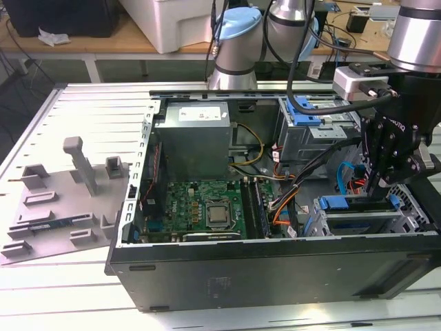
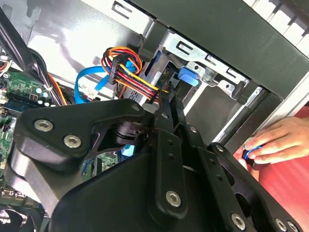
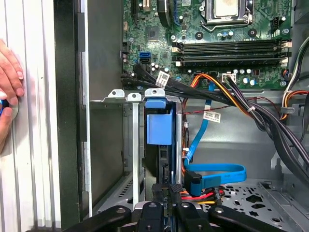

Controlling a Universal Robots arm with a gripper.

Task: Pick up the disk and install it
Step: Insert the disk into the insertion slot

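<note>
Your disk sits upright in the drive cage at the case's five o'clock corner, nearly seated. The hand pinches its rear edge; final push remains.

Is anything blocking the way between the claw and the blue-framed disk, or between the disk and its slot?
Nothing visible does. The disk already sits in the metal bay, with the gripper right at its end. The blue cable and coloured wires lie beside the bay, not across it.
</note>
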